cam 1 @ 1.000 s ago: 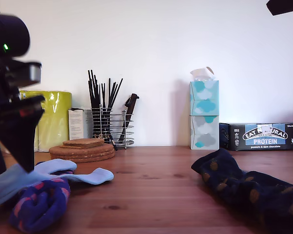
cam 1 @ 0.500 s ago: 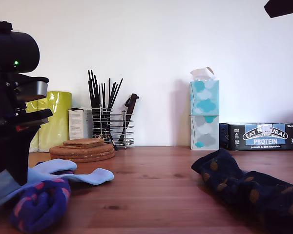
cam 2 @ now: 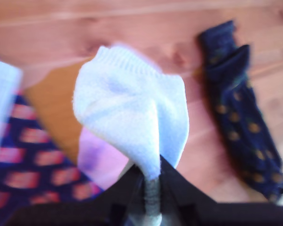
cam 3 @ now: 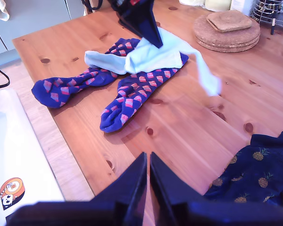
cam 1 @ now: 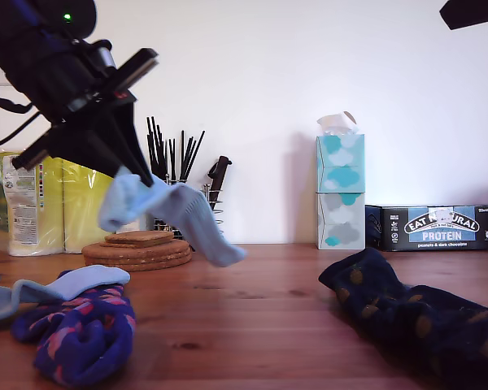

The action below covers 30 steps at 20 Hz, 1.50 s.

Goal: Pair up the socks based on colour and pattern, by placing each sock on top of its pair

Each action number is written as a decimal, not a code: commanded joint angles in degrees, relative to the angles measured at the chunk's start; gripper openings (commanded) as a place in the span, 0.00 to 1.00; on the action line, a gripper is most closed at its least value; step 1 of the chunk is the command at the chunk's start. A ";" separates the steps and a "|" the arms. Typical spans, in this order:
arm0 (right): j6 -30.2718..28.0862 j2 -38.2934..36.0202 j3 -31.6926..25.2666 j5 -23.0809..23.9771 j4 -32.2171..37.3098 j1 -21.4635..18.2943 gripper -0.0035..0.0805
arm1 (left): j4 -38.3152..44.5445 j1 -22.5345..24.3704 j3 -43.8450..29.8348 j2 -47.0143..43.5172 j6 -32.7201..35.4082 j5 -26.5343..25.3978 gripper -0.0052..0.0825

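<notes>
My first gripper point(cam 1: 134, 175) is shut on a pale blue sock point(cam 1: 175, 207) and holds it in the air above the table on the exterior view's left; the sock point(cam 2: 132, 113) dangles from the pinched jaws point(cam 2: 151, 181). A second pale blue sock point(cam 1: 61, 286) point(cam 3: 106, 60) lies flat, partly over two blue-purple socks with pink diamonds point(cam 1: 85, 333) point(cam 3: 132, 96). Dark navy spotted socks point(cam 1: 415, 313) point(cam 2: 240, 113) point(cam 3: 259, 174) lie on the exterior view's right. My second gripper point(cam 3: 147, 169) hangs high over the table, shut on nothing.
Along the back wall stand cork mats point(cam 1: 138, 248), a wire holder of black sticks point(cam 1: 183, 203), stacked tissue boxes point(cam 1: 340, 195), a protein bar box point(cam 1: 435, 227) and a yellow wrapped pack point(cam 1: 32, 203). The table's edge point(cam 3: 47, 136) borders a white surface.
My first gripper has risen from table level at the exterior view's left, pulling one pale blue sock up and towards that view's right. The diamond socks shifted slightly.
</notes>
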 commanded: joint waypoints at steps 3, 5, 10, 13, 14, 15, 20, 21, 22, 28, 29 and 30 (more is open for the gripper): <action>-0.09 -0.02 -1.18 -0.04 1.05 0.24 0.03 | 3.61 -5.42 -1.44 5.51 -6.36 -0.02 0.04; -0.09 -0.02 -1.18 -0.04 1.01 0.24 0.03 | 4.37 -7.87 -1.44 8.90 -10.19 -1.68 0.04; -0.09 -0.02 -1.18 -0.04 1.03 0.24 0.03 | 3.13 -13.51 -1.44 13.11 -16.72 -0.96 0.04; -0.09 -0.02 -1.18 -0.04 1.05 0.24 0.03 | 5.18 -15.41 -1.44 13.11 -22.12 1.16 0.17; -0.09 -0.02 -1.18 -0.04 1.11 0.24 0.03 | 5.90 -15.78 -1.44 13.11 -23.23 3.96 0.23; -0.09 -0.02 -1.18 -0.04 1.33 0.24 0.03 | 6.32 -16.02 -1.44 13.11 -23.67 5.35 0.28; -0.09 -0.02 -1.18 -0.48 1.81 0.26 0.03 | 7.28 -16.28 -1.42 12.94 -22.12 5.55 0.49; -0.09 -0.02 -1.18 -0.50 1.84 0.24 0.03 | 7.61 -16.11 -1.38 12.66 -19.43 5.86 0.49; -0.09 -0.02 -1.18 -0.52 1.81 0.26 0.03 | 8.81 -16.02 -1.29 12.55 -14.67 5.95 0.43; -0.09 -0.02 -1.18 -0.50 1.42 0.24 0.03 | 17.40 -18.10 -0.98 12.83 24.33 -1.27 0.04; -0.09 -0.02 -1.18 -0.46 1.44 0.24 0.03 | 18.86 -18.45 -0.98 13.11 30.64 -1.27 0.04; -0.09 -0.02 -1.18 -0.48 1.44 0.24 0.03 | 19.74 -18.53 -0.98 13.16 35.63 -2.10 0.03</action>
